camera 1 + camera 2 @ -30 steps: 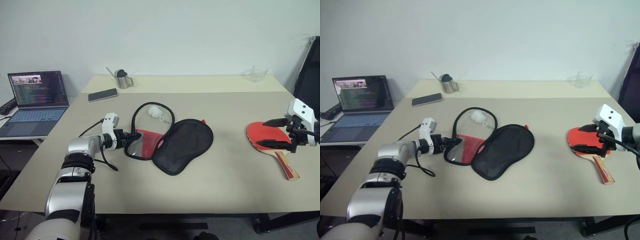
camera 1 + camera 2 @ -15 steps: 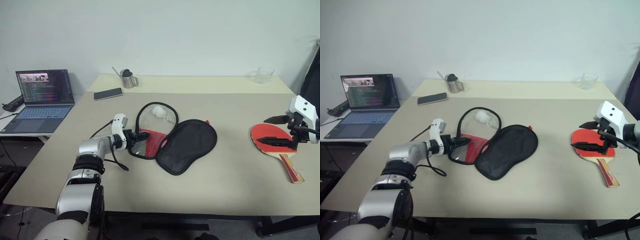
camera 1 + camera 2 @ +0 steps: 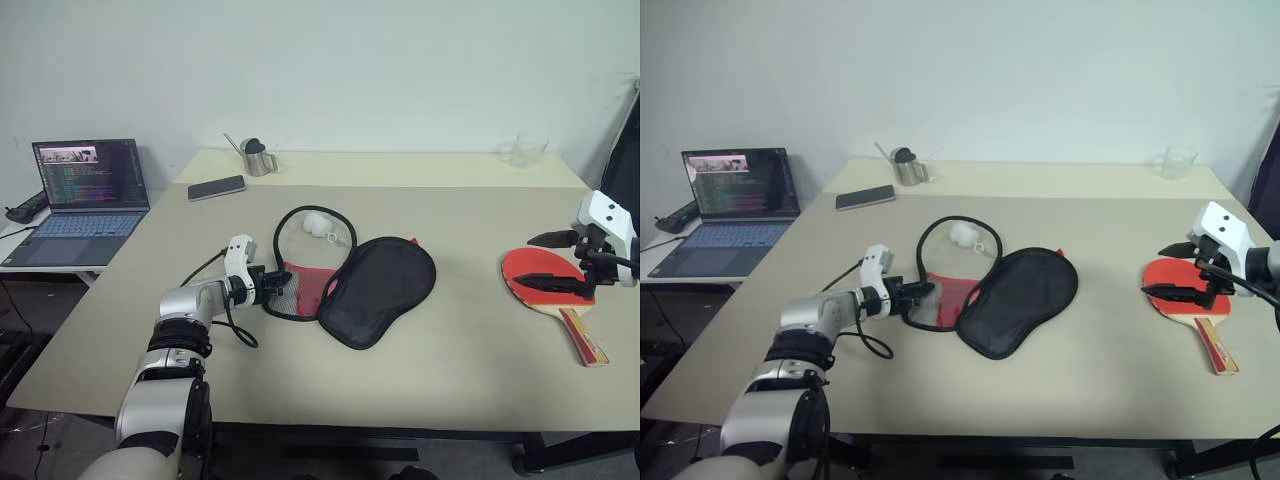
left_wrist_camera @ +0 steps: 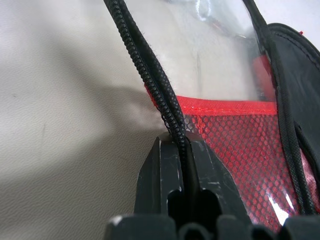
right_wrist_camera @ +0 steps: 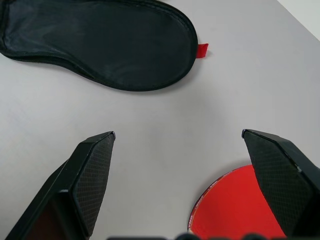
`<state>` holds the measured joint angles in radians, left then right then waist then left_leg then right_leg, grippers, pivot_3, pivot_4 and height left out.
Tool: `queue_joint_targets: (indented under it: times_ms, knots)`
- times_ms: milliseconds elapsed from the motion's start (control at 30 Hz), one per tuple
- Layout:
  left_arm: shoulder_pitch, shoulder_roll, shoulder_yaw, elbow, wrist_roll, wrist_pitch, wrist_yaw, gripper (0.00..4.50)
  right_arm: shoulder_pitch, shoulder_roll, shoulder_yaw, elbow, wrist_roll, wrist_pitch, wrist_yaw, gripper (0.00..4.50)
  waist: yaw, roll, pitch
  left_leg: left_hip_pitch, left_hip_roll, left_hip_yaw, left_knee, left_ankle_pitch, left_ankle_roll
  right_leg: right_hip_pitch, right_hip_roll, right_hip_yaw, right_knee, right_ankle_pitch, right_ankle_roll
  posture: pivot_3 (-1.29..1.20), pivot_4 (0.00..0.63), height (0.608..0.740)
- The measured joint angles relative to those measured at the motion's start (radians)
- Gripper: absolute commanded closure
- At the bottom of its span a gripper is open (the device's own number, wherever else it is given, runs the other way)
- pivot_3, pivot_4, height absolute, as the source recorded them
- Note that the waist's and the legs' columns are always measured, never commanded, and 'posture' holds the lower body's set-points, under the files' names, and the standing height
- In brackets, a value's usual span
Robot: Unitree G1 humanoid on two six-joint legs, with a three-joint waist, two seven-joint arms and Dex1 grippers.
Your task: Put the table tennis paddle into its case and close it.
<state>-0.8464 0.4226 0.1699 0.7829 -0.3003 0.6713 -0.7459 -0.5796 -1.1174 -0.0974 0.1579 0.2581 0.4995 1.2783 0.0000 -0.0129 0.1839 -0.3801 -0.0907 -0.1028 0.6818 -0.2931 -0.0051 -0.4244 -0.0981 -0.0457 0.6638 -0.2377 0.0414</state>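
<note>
Left wrist view: my left gripper has its two fingers pressed together on the black zip edging of the case.
Writing: no brand or label reads on the case or the paddle; the laptop screen shows lines of text too small to read.
Case: lies open at the table's centre, its black fabric flap folded over toward 3 o'clock, the red mesh panel and a clear window beside my left gripper.
Case axis: long axis runs from about 7 o'clock to 1 o'clock across the table.
White ball: a small white ball sits inside the loop of the zip edging, at 12 o'clock from the mesh.
Paddle: table tennis paddle lies flat at the table's 3 o'clock edge, well apart from the case, red face toward 11 o'clock, handle toward 5 o'clock.
Right gripper: my right gripper hovers over the red face, fingers spread wide, holding nothing.
Far side: phone and metal jug at 11 o'clock, glass cup at 1 o'clock.
In the way: bare table between case and paddle.
</note>
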Motion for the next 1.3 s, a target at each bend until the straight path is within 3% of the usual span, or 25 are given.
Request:
queue_joint_targets:
  times_ms: [600,1300]
  knots:
    - [-0.012,-0.116,0.037,0.020,-0.002,-0.142,0.106,4.49,0.002,0.006,0.001,-0.006,0.000,0.000,-0.001,0.00,0.008,-0.001,0.000,0.000,0.000,0.000,0.001,0.000,0.000,0.001,-0.001,-0.001,-0.001,0.000,0.001,0.00,0.150,0.740]
    - [-0.076,-0.196,0.111,0.161,-0.005,-0.343,0.385,4.49,0.012,0.007,0.002,-0.026,0.008,0.000,-0.002,0.00,0.006,-0.001,0.000,0.000,0.000,0.001,0.001,0.000,0.000,0.001,-0.001,0.000,-0.001,0.001,0.001,0.00,0.150,0.740]
